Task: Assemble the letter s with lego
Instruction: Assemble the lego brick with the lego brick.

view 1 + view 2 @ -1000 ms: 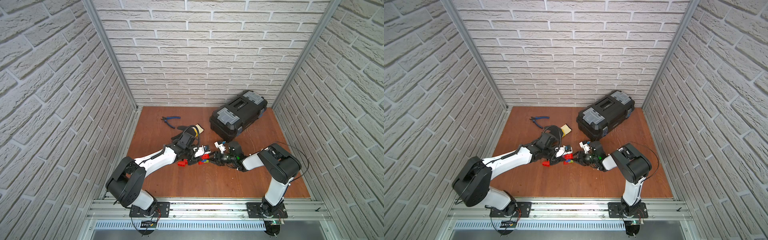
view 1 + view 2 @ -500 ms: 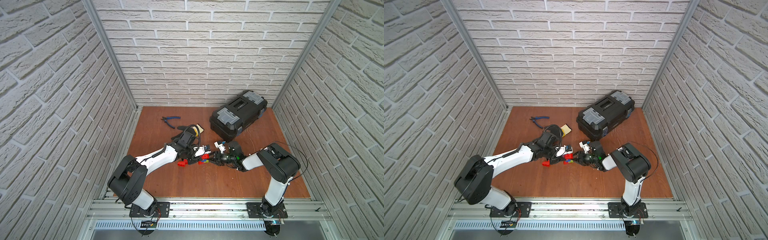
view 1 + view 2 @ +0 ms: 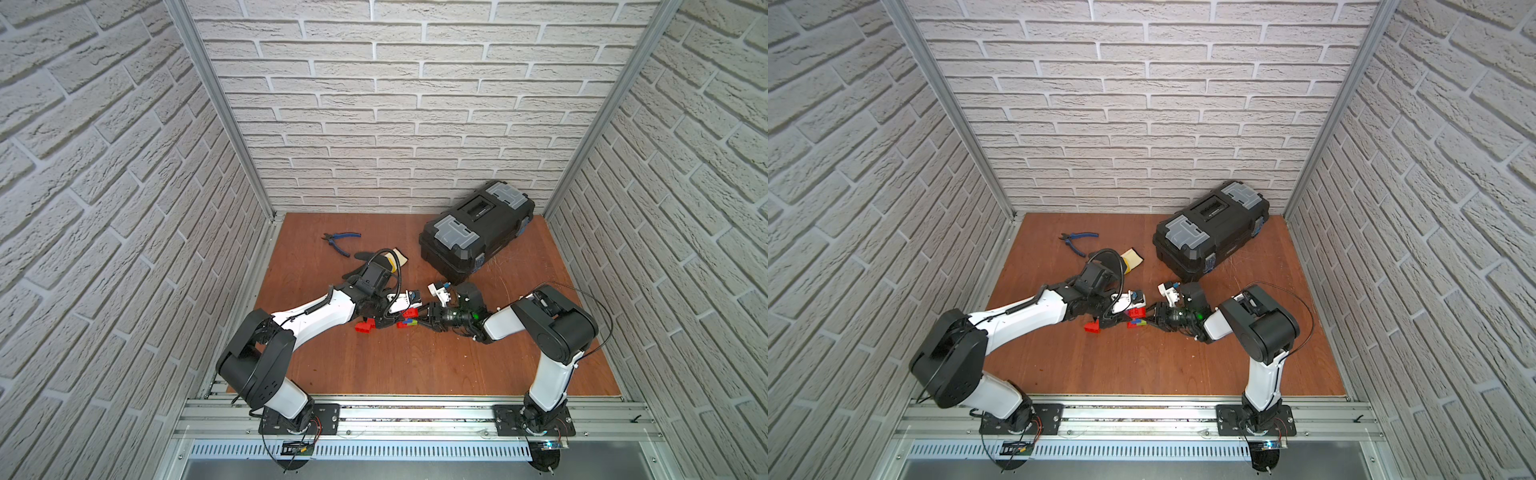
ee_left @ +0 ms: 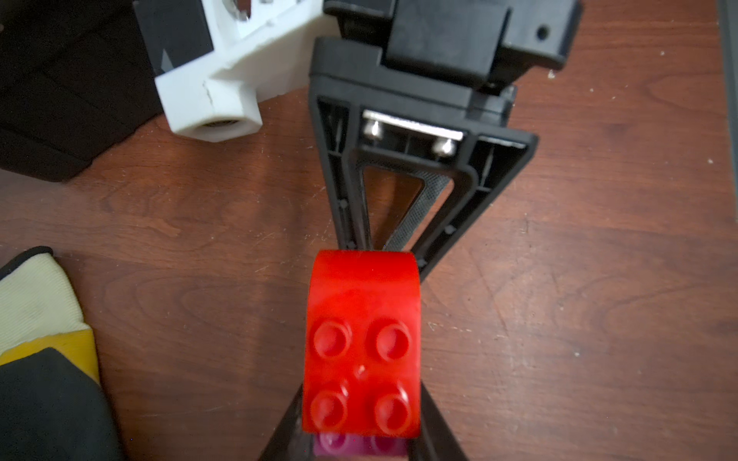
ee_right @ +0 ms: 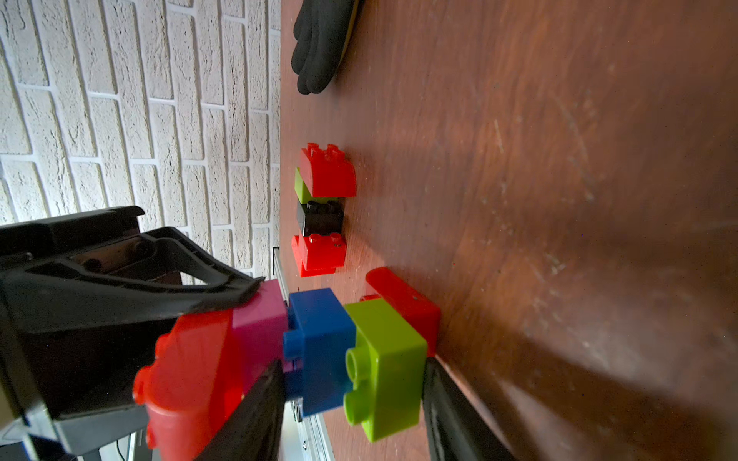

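Standing on end mid-table btw both arms, the lego stack [image 5: 319,339] runs red, lime, blue, pink, red up from the tabletop [image 3: 415,365]. Long axis is roughly perpendicular to the wood, steps offset, studs facing away from it. Left gripper [image 4: 361,395] is clenched on the top red brick [image 4: 361,319], w/ pink just under. Right gripper [image 5: 351,371] pinches the blue + lime section. Loose bricks [image 5: 321,207] (red, lime, black, red) lie nearby. Toolbox [image 3: 476,232] at back right: lid shut, contents hidden.
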{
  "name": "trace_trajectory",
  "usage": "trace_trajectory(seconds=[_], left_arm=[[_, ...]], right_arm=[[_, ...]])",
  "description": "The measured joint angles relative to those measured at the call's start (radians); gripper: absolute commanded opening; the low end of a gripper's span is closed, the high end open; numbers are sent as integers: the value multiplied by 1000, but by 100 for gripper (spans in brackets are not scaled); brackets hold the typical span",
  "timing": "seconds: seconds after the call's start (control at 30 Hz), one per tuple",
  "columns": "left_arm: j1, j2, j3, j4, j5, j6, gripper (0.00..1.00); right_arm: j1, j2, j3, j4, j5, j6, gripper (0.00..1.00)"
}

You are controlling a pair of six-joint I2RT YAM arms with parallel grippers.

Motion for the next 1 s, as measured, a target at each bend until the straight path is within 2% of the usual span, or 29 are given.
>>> trace_trajectory(seconds=[0.47,0.8,1.0], left_arm=[[6,-2,-25,2,-21,1,46],[19,-2,-28,4,-17,3,44],[21,-3,-28,3,-7,3,47]], right_arm=[[3,4,0,8,-6,0,56],[3,9,0,14,-14,0,56],[3,9,0,13,-21,0,56]])
